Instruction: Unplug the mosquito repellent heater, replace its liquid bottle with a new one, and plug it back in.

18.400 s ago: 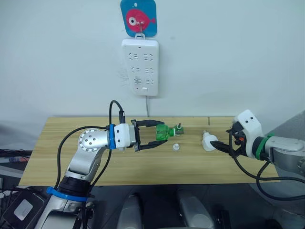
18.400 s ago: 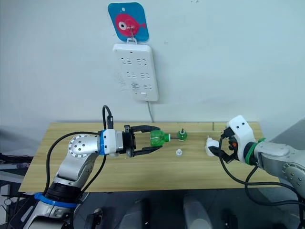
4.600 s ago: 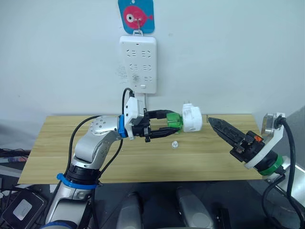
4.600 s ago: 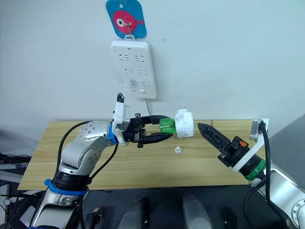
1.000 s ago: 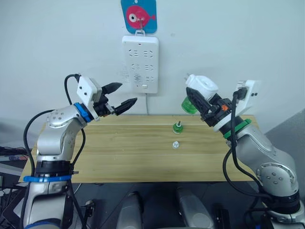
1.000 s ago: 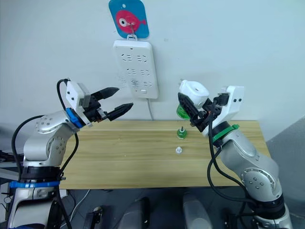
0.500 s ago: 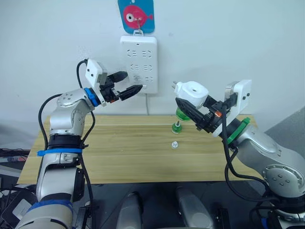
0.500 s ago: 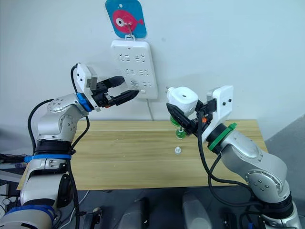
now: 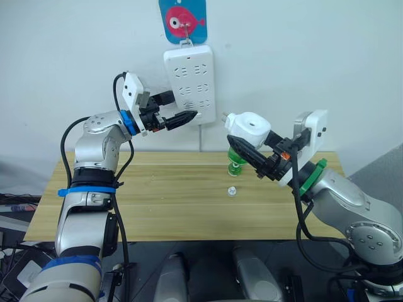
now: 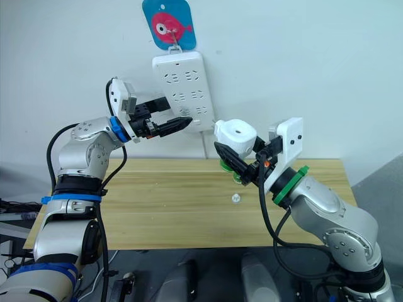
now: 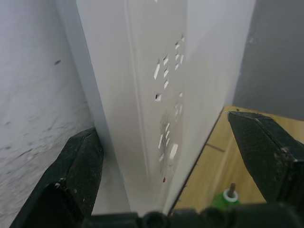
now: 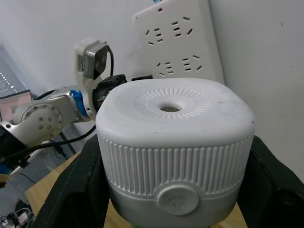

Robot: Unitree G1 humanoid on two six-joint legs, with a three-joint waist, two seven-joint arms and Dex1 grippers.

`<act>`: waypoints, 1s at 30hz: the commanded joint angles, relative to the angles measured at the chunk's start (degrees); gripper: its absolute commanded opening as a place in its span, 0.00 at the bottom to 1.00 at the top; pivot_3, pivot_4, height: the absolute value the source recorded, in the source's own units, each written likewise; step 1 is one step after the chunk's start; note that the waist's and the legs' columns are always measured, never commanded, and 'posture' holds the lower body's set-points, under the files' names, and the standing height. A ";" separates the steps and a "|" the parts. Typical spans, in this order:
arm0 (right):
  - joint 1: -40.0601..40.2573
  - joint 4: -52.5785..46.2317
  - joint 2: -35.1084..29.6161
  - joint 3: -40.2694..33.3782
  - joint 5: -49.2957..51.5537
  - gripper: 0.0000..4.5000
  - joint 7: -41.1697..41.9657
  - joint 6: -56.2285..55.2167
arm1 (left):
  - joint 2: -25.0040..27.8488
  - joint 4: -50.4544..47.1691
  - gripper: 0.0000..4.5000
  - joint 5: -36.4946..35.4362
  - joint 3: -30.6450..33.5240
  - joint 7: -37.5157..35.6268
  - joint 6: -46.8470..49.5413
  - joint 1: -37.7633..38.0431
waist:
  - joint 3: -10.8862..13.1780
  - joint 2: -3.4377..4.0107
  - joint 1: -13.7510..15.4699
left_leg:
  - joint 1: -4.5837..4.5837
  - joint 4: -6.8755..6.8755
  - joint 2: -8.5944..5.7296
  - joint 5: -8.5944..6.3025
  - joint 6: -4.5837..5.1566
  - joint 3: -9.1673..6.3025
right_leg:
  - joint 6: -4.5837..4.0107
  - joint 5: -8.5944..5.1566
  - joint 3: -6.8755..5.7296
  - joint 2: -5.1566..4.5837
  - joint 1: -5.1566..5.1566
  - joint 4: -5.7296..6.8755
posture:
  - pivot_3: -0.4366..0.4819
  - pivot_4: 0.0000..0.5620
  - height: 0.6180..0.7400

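Observation:
My right gripper (image 9: 244, 146) is shut on the white mosquito repellent heater (image 9: 250, 126), held in the air over the table with its two prongs pointing toward the wall strip. The new one (image 9: 235, 155), green, sits in the heater's underside. Below it, its liquid bottle (image 11: 222, 202) with the dark neck stands on the table. A tilted white power strip (image 9: 189, 78) hangs on the wall. My left gripper (image 9: 179, 108) is open at the strip's lower left edge, one finger (image 11: 78, 164) by the wall side, the other finger (image 11: 263, 152) in front of its face.
A small white cap (image 9: 232, 190) lies on the wooden table (image 9: 157, 201) in front of the standing bottle. A blue card with a pink fish (image 9: 183, 21) hangs above the strip. The strip's cord (image 9: 201, 138) drops behind the table.
My left gripper has risen and reached the strip's lower edge, and the strip now hangs tilted. My right gripper has carried the heater a little left, toward the strip.

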 commanded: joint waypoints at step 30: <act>-15.22 16.00 13.69 11.88 -34.49 0.66 0.69 0.38 | -0.51 -3.72 0.28 -0.23 1.08 0.45 -0.45 -0.39 | 0.00 0.00 0.04 | -0.05 0.02 -0.03 0.02 -0.01 -0.13 | 0.00 0.02 -0.09 -0.03 -0.03 0.04 | 0.27 0.39 0.86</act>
